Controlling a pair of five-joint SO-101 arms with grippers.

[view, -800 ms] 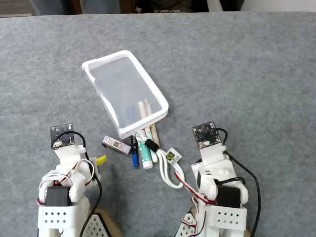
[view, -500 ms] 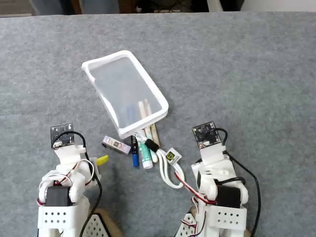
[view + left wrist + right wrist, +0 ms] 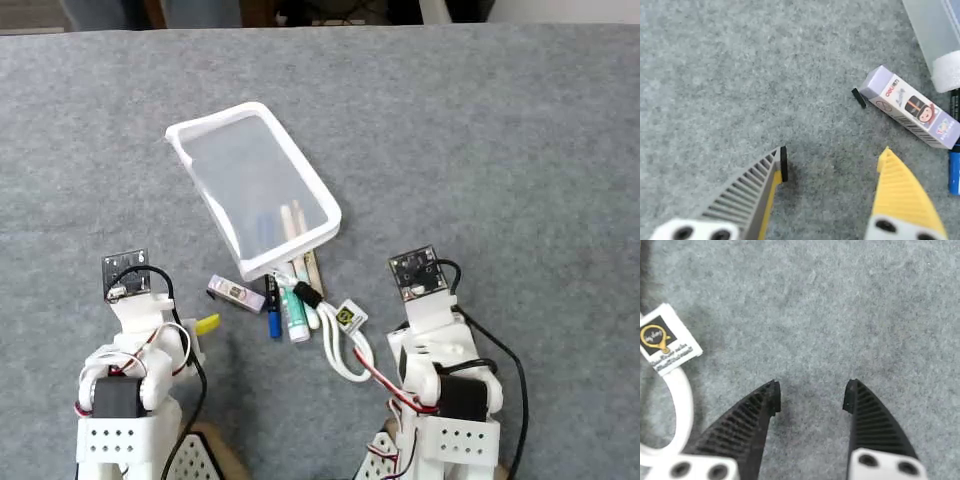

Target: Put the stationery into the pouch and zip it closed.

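Both grippers are released, gripping nothing: the left gripper hangs over grey mat near the eraser box, the right gripper beside a white cord. The pouch lies farther off, pens jutting from its mouth. Filling looks barely begun; next, likely, the left one must close on the eraser box and carry it to the mouth.

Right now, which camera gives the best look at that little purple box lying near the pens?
The left wrist view: the purple box lies close up, its printed side and one end clear. In the high view it is a small sliver beside the blue pen.
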